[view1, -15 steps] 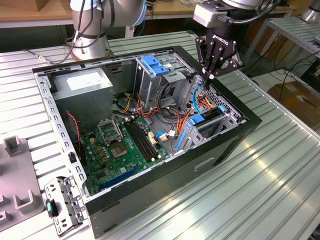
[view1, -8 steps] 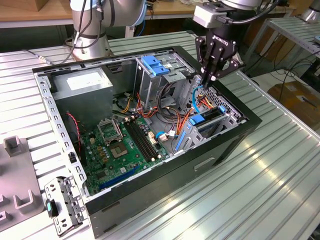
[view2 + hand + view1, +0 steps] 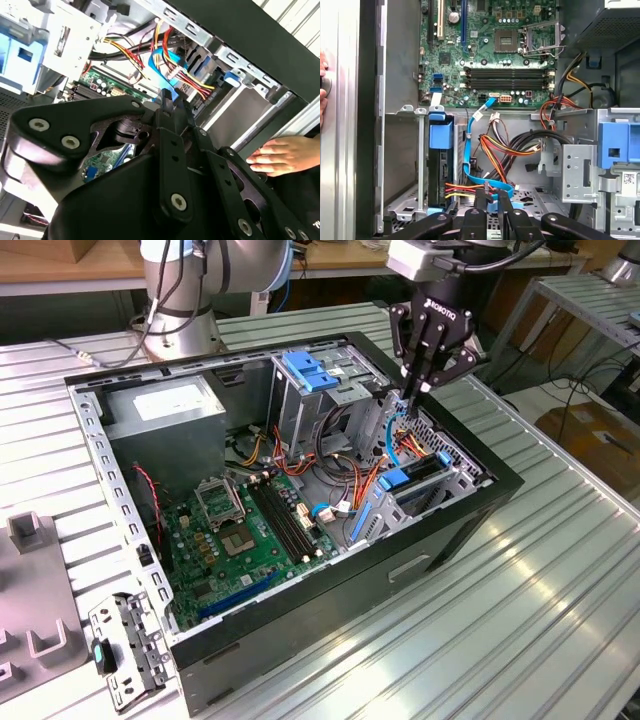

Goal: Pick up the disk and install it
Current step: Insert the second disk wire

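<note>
Hovering at upper right of the exterior view, the end effector (image 3: 412,400) is held with fingers together above the disk (image 3: 418,478), already seated upright in its bay.

The arm reaches steeply downward, its end effector (image 3: 412,392) pointing down with fingers drawn together; a person's hand (image 3: 282,156) rests beside it.

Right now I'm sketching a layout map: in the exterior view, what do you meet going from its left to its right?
Grey brackets → small metal plate → green circuit board → blue-handled metal cage → tool → cardboard box.
</note>
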